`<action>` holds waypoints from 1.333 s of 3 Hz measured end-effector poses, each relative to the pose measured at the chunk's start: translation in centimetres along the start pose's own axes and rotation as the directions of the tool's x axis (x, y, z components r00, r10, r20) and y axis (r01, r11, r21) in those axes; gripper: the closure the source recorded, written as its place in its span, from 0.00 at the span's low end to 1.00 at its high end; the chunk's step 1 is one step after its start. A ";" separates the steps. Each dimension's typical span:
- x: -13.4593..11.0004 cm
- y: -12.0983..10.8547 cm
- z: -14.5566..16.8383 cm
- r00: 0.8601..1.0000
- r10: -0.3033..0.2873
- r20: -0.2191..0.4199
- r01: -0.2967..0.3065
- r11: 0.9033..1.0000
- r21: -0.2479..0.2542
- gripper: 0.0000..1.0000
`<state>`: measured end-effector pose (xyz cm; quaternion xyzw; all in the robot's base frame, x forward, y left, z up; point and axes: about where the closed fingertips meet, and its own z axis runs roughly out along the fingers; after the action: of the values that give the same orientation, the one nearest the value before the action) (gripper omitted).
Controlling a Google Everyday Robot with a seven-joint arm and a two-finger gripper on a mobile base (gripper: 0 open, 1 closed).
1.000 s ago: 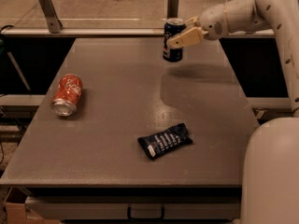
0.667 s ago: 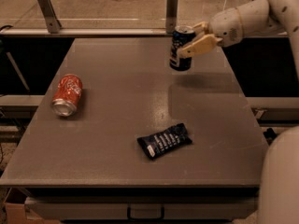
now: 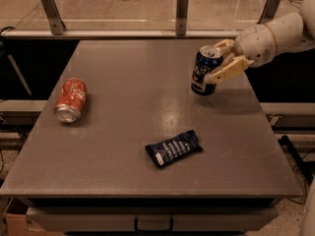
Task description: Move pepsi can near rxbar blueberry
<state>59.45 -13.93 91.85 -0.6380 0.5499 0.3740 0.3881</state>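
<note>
Far right of the grey tabletop (image 3: 123,68): pepsi can (image 3: 203,73), dark blue with a silver top, pinched between the two tan fingers (image 3: 230,69) of the pincer (image 3: 215,62). Tilted a little, top leaning toward the white arm (image 3: 275,36) reaching in from the right edge. One finger behind the rim of the can, the other across its side. Hard to tell whether touching the surface at the base or just clear of it.

Nearer the front, about midway across and well apart from the can: rxbar blueberry (image 3: 173,148), flat on the tabletop, dark navy wrapper with white lettering, set at a slant, one crimped end toward the left front, the other toward the right rear.

Over on the left side, well apart from both: red cola can (image 3: 70,100), lying on its side, silver end facing the front.

Along the far edge, a low rail with upright metal posts (image 3: 182,11). Below the front edge, a drawer with a dark handle (image 3: 153,224).
</note>
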 end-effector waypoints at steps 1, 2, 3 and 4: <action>0.2 2.8 0.5 0.998 -0.058 -0.010 0.058 0.997 -0.057 1.00; 0.6 5.4 1.7 0.992 -0.117 -0.037 0.113 0.988 -0.103 1.00; 1.5 7.6 3.4 0.987 -0.148 -0.058 0.137 0.977 -0.164 0.82; 1.8 9.0 4.3 0.986 -0.155 -0.067 0.138 0.970 -0.202 0.59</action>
<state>50.55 -11.56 87.69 -0.7270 0.4773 0.3699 0.3269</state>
